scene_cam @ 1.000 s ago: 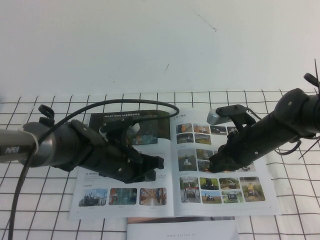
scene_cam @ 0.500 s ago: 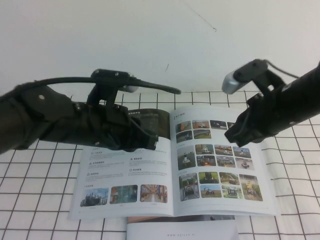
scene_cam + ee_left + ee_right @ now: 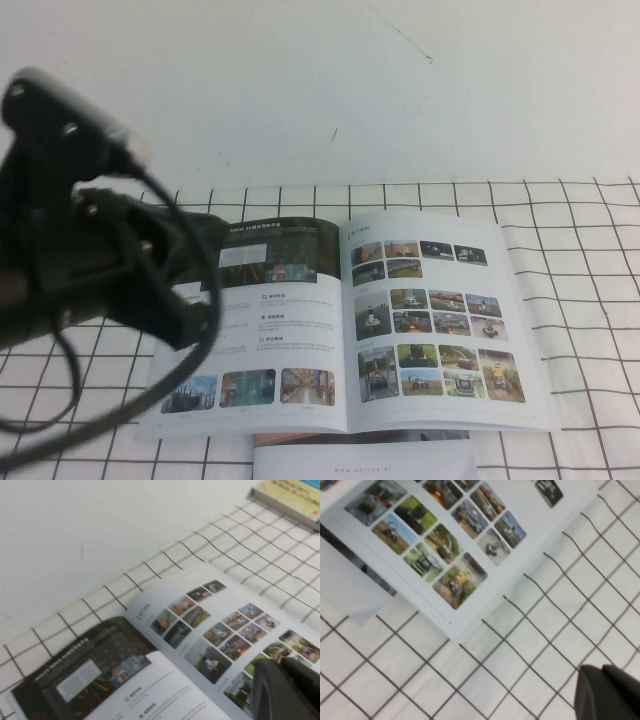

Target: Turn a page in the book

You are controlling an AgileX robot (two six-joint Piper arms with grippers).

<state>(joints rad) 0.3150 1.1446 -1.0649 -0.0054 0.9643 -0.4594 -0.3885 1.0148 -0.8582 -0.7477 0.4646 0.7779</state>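
High view showed you the book (image 3: 350, 325) lying open and flat on the checked cloth (image 3: 580, 230), above a smaller white booklet (image 3: 365, 462). The page (image 3: 255, 330) with the dark banner lay on the left half. Your left gripper (image 3: 287, 687) was raised over the book's left side; I could not tell its pincer state. Your right gripper (image 3: 607, 692) hung over bare cloth beside the book's corner, its state also unclear.
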